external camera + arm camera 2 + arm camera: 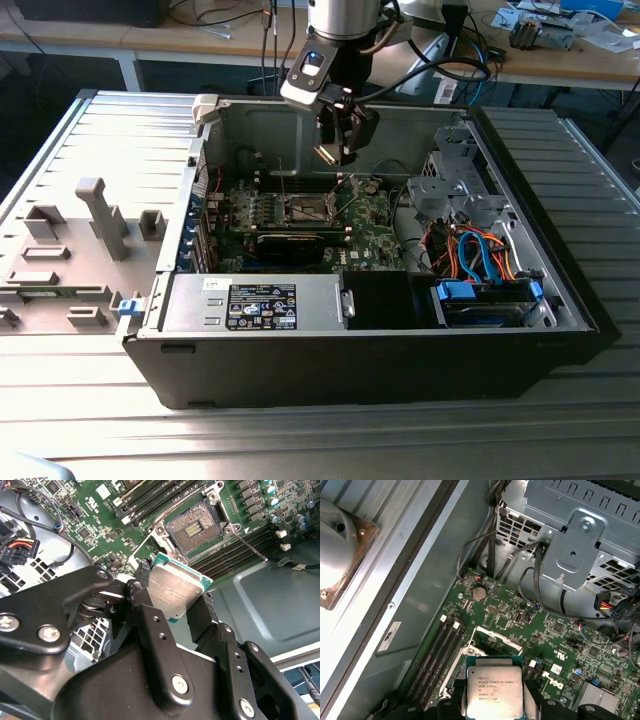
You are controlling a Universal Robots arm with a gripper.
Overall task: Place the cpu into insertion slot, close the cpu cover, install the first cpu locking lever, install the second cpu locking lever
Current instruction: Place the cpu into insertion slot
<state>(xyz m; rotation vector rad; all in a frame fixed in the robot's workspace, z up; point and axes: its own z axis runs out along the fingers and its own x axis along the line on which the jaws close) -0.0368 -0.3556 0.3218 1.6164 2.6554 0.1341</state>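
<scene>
My gripper (336, 150) hangs inside the open computer case, shut on the cpu (175, 587), a flat silvery square chip with a green-tan edge. The black fingers (142, 587) clamp two opposite edges of the chip. It hovers tilted, a little above the green motherboard (372, 225). In the first wrist view the cpu (494, 692) sits between the gripper's tips. The insertion slot (192, 527) lies uncovered, its contact field showing. The cpu cover (472, 652) is a silver frame folded up off the slot. A thin lever rod (250, 547) sticks out beside the slot.
The case walls (210, 150) enclose the board. A power supply (260, 305) sits at the front, with a metal drive cage (455, 190) and coloured cables (480, 250) on the exterior view's right. Long memory slots (440, 645) flank the socket. Grey fixtures (95, 215) stand outside the case.
</scene>
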